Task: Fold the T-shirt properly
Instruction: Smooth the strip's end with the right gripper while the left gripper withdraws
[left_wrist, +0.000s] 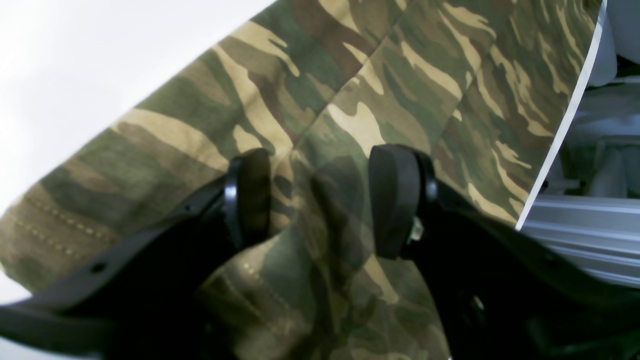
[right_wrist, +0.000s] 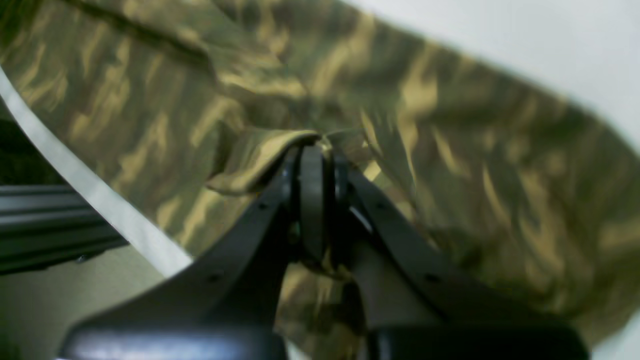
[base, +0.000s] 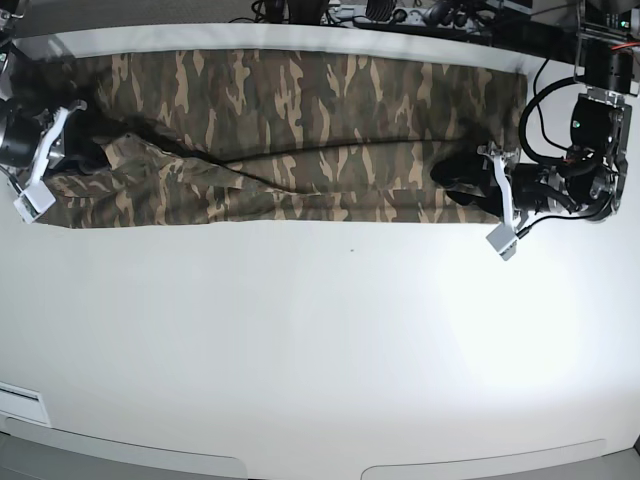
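A: Where is the cloth found?

B: The large short-sleeved T-shirt in woodland camouflage of olive, brown and tan (base: 300, 120) is laid out as a long band across the far part of the white surface (base: 320, 340), from one side of the base view to the other. Its near edge is doubled over into a narrower strip, with a dark crease running along the fold. The near half of the surface is seen bare white.

A: The left pincer?

B: The left pincer (left_wrist: 320, 200) is seen on the right of the base view, at the near end corner of the shirt. In the left wrist view its two black pads (left_wrist: 395, 200) are held well apart, with a raised ridge of camouflage cloth lying between them. A stitched hem is noted beside the other pad. Whether either pad presses on the cloth cannot be told; nothing is pinched.

A: And the right pincer?

B: The right pincer (right_wrist: 315, 165) is found on the left of the base view, at the opposite end of the shirt. In the right wrist view, which is blurred, the pads are brought together, and a flap of the camouflage cloth is clamped at their tips, curling over to one side. The white edge of the surface and a dark metal rail (right_wrist: 45, 225) are seen beyond the cloth.
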